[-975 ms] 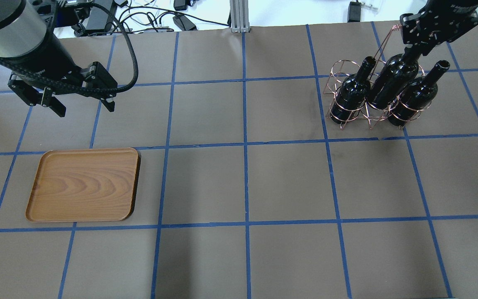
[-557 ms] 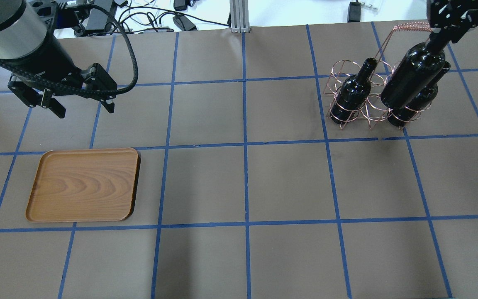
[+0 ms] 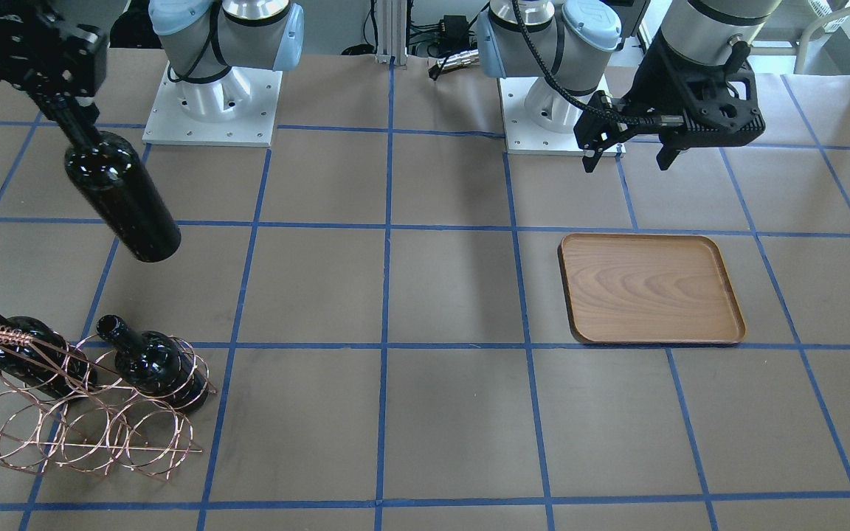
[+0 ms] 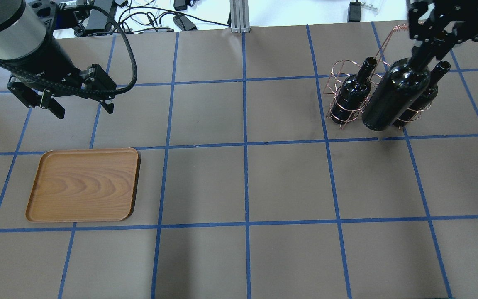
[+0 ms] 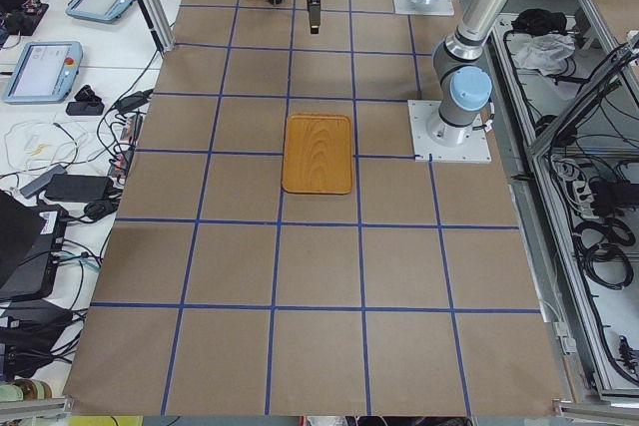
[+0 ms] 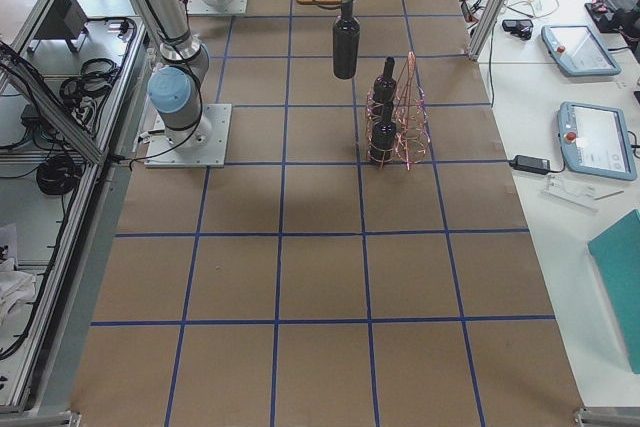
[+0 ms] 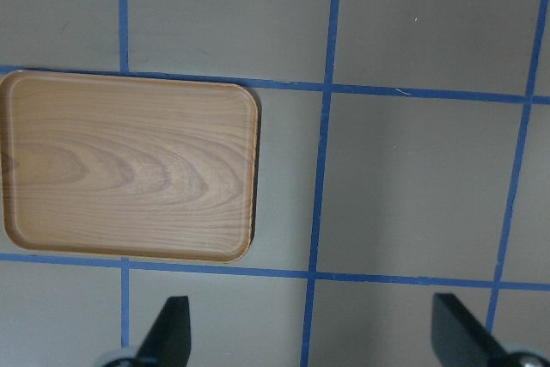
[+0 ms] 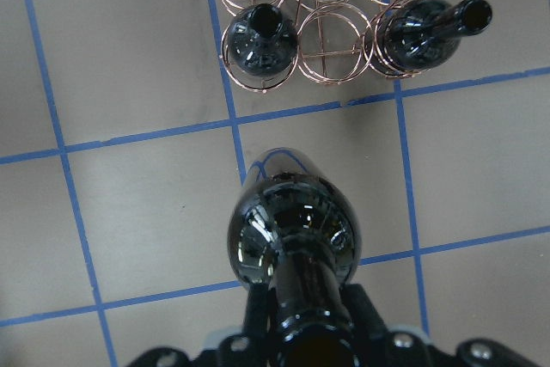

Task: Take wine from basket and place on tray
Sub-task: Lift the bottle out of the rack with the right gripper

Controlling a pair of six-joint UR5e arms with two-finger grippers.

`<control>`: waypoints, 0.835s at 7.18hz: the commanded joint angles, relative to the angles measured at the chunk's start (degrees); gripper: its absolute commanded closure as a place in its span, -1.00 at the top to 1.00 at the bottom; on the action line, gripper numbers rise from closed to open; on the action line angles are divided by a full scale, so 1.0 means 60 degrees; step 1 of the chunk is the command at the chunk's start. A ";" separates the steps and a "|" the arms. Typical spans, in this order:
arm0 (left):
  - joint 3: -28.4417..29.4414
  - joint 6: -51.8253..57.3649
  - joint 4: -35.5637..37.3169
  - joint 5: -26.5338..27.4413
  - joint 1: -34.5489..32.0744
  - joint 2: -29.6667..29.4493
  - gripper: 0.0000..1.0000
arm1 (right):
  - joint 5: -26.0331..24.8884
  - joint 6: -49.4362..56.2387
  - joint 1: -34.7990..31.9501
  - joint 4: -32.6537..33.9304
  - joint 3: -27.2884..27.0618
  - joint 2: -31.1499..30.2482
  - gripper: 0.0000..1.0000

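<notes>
Robotics lab: tape-gridded table (image 5: pixel 319 266), teach pendants (image 6: pixel 598 139)

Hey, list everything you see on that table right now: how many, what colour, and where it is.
held wine bottle: one, glossy black, hanging neck-up in the air, clear of the basket, on the robot's side of it
racked wine bottles: two, glossy black, standing in the basket's loops
basket: one, copper wire, on the robot's right, far from its base
tray: one, brown wood, on the robot's left
table: one, brown cover with blue tape grid
left gripper: one, black, open, in the air beside the tray
right gripper: one, black, shut on the held bottle's neck
</notes>
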State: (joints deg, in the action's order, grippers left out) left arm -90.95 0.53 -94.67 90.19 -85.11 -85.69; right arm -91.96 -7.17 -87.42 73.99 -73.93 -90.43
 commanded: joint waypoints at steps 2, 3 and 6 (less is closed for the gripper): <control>-0.0003 0.0000 0.0002 0.0012 0.0006 0.0000 1.00 | 0.0618 -0.4576 -0.3422 0.1138 -0.0525 0.0813 -0.42; -0.0018 0.0000 0.0002 -0.0003 0.0006 0.0000 1.00 | 0.0620 -0.5881 -0.4535 0.1856 -0.0540 0.1442 -0.42; -0.0018 0.0000 0.0002 0.0012 0.0006 0.0000 1.00 | 0.0517 -0.8219 -0.6360 0.3645 -0.1196 0.2429 -0.43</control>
State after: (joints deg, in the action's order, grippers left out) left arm -91.05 0.53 -94.66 90.21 -85.08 -85.69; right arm -88.82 -51.57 -122.06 91.48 -78.81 -77.53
